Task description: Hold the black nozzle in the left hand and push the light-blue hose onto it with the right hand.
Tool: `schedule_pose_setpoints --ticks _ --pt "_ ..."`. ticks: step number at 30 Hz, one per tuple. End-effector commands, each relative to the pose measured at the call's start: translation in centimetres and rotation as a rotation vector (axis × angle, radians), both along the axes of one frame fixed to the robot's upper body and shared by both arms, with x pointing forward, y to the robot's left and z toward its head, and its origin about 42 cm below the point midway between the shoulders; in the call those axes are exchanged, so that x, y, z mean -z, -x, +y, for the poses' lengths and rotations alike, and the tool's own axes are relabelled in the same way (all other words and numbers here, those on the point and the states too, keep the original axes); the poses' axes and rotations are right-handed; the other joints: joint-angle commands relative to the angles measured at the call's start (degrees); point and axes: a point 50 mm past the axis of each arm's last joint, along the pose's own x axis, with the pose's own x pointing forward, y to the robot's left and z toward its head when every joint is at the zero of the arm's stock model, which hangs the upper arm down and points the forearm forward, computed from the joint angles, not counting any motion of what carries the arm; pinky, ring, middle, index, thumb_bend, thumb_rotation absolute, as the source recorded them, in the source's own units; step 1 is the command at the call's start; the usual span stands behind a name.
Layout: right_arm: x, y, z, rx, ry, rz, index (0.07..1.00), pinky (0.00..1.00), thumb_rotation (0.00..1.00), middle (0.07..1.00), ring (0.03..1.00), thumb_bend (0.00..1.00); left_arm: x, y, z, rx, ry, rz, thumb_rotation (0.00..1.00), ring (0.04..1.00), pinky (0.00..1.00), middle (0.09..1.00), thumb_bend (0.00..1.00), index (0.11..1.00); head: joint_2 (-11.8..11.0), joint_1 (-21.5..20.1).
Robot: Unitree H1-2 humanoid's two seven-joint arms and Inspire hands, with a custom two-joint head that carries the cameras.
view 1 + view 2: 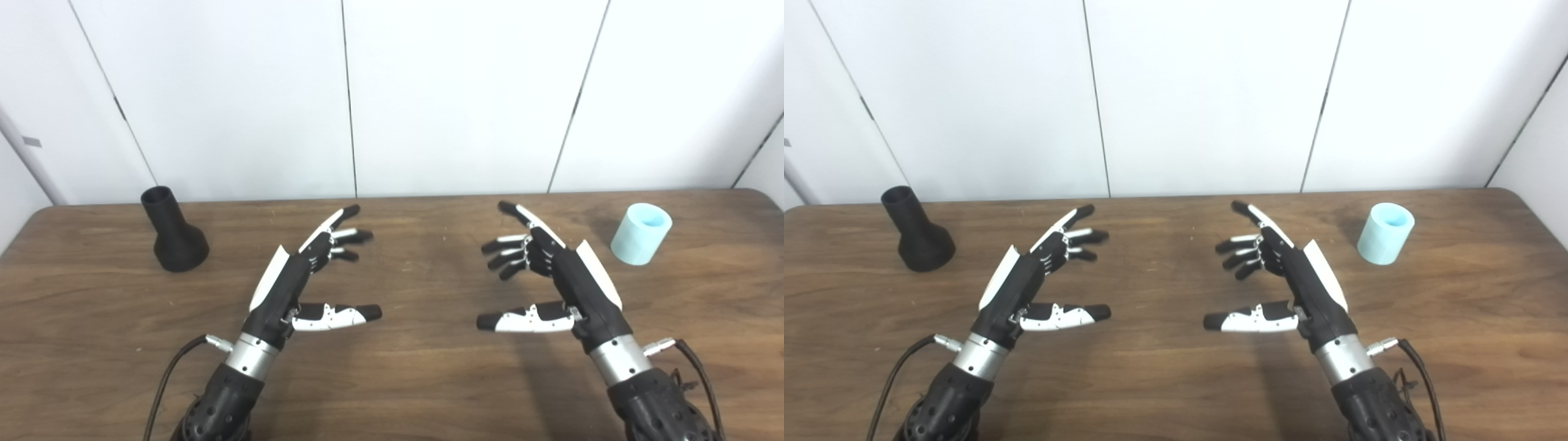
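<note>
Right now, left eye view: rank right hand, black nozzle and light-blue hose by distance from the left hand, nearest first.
1. black nozzle, upright to the left hand's left, far side of the table.
2. right hand, open, across the middle; close to the nozzle's distance.
3. light-blue hose, far right, beyond the right hand.

The table (392, 380) is brown wood with visible grain and a dull sheen. The nozzle (174, 231) looks like matt black plastic. The hose (640, 233) is smooth, pale blue, slightly translucent. Both hands (288, 288) (572, 285) show glossy white and black shells, with brushed metal wrists.
</note>
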Motion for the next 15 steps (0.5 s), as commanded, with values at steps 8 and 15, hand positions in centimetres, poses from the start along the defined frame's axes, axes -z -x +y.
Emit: schedule_pose_setpoints --ticks 8,15 --pt "-2.16 -0.45 0.10 -0.029 -0.005 -0.063 0.969 0.85 0.20 1.000 0.970 0.89 -2.32 -0.54 -0.53 0.045 0.042 -0.060 0.27 0.943 0.84 0.988 0.91 0.997 0.39 0.24" --pt "-2.14 -0.42 0.09 -0.030 -0.001 -0.067 0.973 0.85 0.19 0.997 0.943 0.89 -2.26 -0.64 -0.51 0.048 0.040 -0.063 0.26 0.930 0.82 0.963 0.90 0.993 0.27 0.33"
